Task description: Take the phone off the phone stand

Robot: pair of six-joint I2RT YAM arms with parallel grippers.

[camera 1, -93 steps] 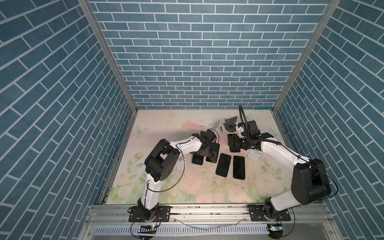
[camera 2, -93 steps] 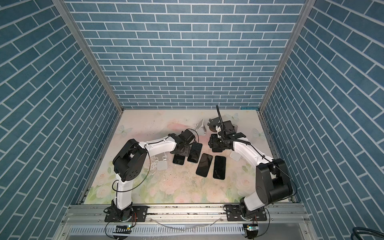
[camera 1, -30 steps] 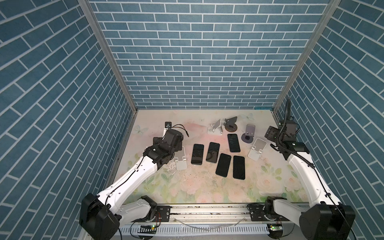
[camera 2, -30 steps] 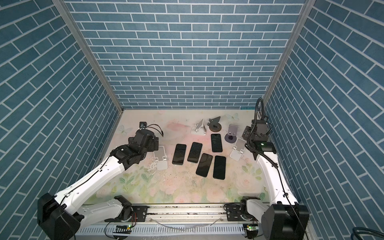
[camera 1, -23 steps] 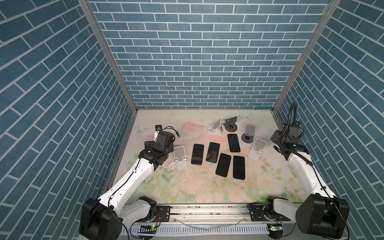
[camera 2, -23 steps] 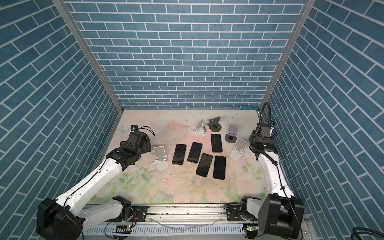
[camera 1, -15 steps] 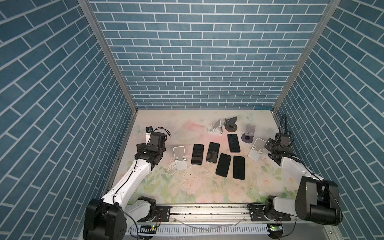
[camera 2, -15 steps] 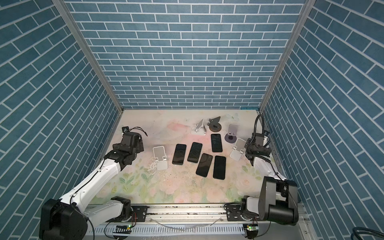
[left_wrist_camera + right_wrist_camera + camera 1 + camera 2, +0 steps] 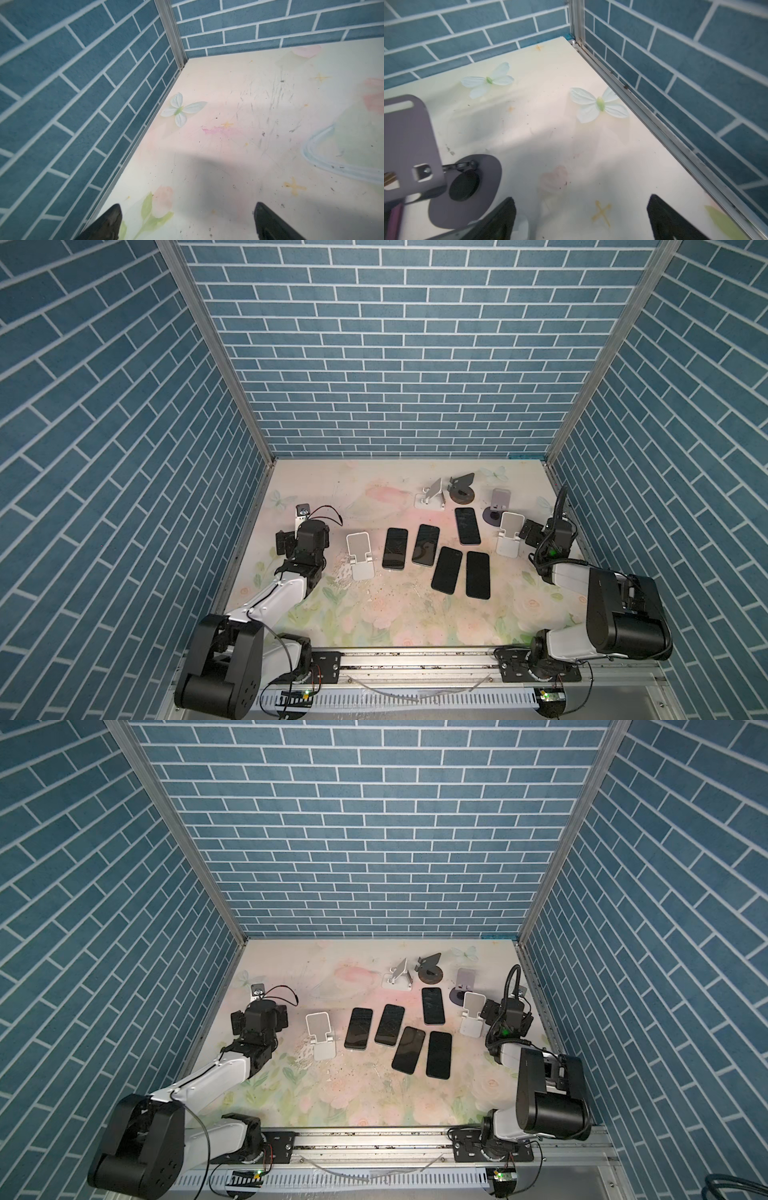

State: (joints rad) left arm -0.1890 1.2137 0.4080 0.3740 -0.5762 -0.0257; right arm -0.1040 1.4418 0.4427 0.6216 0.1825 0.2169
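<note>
Several dark phones lie flat side by side mid-table in both top views, among them one [image 9: 395, 548] at the left of the row and one [image 9: 467, 525] farther back. A white phone stand [image 9: 360, 556] stands empty left of the row. A second white stand [image 9: 509, 533] and a purple stand [image 9: 498, 506] [image 9: 411, 141] stand empty on the right. My left gripper [image 9: 305, 533] [image 9: 187, 220] hovers open near the left wall and holds nothing. By the right wall my right gripper [image 9: 549, 531] [image 9: 581, 216] is open and empty, beside the purple stand.
A silver stand [image 9: 432, 495] and a dark round-based stand [image 9: 461, 489] sit empty toward the back. Blue brick walls [image 9: 232, 497] enclose the table on three sides, close to both grippers. The floral table top [image 9: 374, 614] runs to the front rail.
Both arms have drawn back from the middle of the table to the side walls, leaving the phones lying flat. The right jaws have opened wider over the last second.
</note>
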